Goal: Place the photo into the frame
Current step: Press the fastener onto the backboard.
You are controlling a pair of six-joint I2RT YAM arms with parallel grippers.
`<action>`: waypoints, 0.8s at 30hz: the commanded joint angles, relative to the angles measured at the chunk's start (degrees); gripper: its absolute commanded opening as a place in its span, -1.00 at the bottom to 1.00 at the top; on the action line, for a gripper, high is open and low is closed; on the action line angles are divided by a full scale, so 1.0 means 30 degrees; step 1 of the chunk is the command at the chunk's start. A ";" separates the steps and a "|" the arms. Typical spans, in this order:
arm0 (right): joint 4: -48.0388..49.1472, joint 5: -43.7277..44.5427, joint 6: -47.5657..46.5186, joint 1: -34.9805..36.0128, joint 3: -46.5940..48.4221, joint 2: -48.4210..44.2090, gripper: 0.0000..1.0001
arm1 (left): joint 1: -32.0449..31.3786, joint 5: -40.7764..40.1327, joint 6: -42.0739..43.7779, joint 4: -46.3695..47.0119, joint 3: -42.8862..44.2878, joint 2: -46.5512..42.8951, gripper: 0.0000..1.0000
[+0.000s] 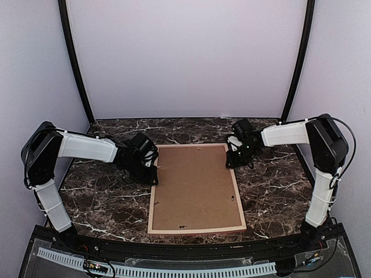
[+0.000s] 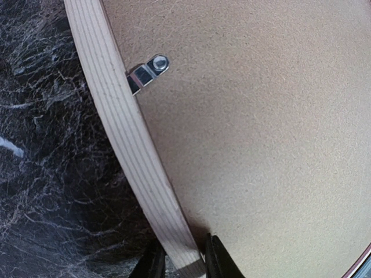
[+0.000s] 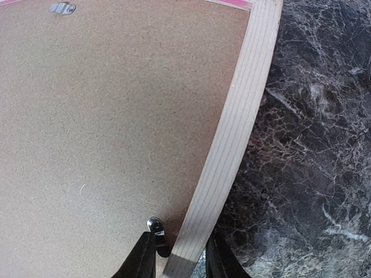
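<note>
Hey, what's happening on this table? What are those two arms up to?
Two robot arms are working on a wooden picture frame that lies face down on the marble table, with its brown backing board seated inside. The left gripper and the right gripper each appear to pinch a side rail near the far corners. No photo is visible right now.
</note>
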 commanded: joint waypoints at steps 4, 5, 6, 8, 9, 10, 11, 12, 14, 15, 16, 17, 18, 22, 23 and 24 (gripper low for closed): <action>0.0245 -0.0979 -0.1095 -0.0286 0.0355 0.0680 -0.56 | -0.0066 -0.0171 0.0891 -0.1304 -0.0561 0.0299 -0.54; 0.0265 -0.1071 -0.1198 -0.0316 0.0361 0.0680 -0.58 | -0.0069 -0.0158 0.0896 -0.1300 -0.0584 0.0289 -0.54; 0.0308 -0.1156 -0.1295 -0.0338 0.0358 0.0658 -0.60 | -0.0071 -0.0171 0.0898 -0.1299 -0.0601 0.0260 -0.54; 0.0412 -0.1357 -0.1546 -0.0399 0.0333 0.0623 -0.65 | -0.0068 -0.0186 0.0924 -0.1277 -0.0636 0.0230 -0.54; 0.0508 -0.1463 -0.1698 -0.0412 0.0332 0.0618 -0.67 | -0.0070 -0.0180 0.0926 -0.1249 -0.0673 0.0225 -0.54; 0.0558 -0.1560 -0.1859 -0.0427 0.0354 0.0621 -0.69 | -0.0071 -0.0154 0.0927 -0.1230 -0.0669 0.0207 -0.54; 0.0594 -0.1657 -0.1975 -0.0440 0.0361 0.0621 -0.70 | -0.0071 -0.0136 0.0927 -0.1208 -0.0696 0.0200 -0.54; 0.0686 -0.1756 -0.2088 -0.0442 0.0361 0.0588 -0.71 | -0.0064 -0.0121 0.0927 -0.1195 -0.0710 0.0194 -0.54; 0.0839 -0.2100 -0.2298 -0.0470 0.0304 0.0527 -0.68 | -0.0063 -0.0113 0.0928 -0.1148 -0.0763 0.0166 -0.54; 0.0874 -0.2317 -0.2359 -0.0493 0.0278 0.0467 -0.64 | -0.0067 -0.0130 0.0928 -0.1135 -0.0785 0.0163 -0.54; 0.0926 -0.2528 -0.2381 -0.0544 0.0234 0.0386 -0.58 | -0.0070 -0.0076 0.0928 -0.1104 -0.0799 0.0163 -0.54; 0.1028 -0.2737 -0.2322 -0.0572 0.0203 0.0277 -0.50 | -0.0064 -0.0055 0.0928 -0.1099 -0.0823 0.0141 -0.54; 0.1132 -0.2917 -0.2201 -0.0623 0.0166 0.0143 -0.41 | -0.0068 -0.0057 0.0906 -0.1073 -0.0818 0.0137 -0.54; 0.1323 -0.3525 -0.1714 -0.0800 0.0254 -0.0341 -0.11 | -0.0064 -0.0087 0.0801 -0.1042 -0.0766 0.0083 -0.53; 0.1307 -0.3594 -0.1579 -0.0816 0.0312 -0.0462 -0.08 | -0.0070 -0.0131 0.0750 -0.1053 -0.0760 0.0077 -0.53; 0.1292 -0.3658 -0.1449 -0.0824 0.0366 -0.0550 -0.04 | -0.0071 -0.0124 0.0736 -0.1040 -0.0755 0.0076 -0.53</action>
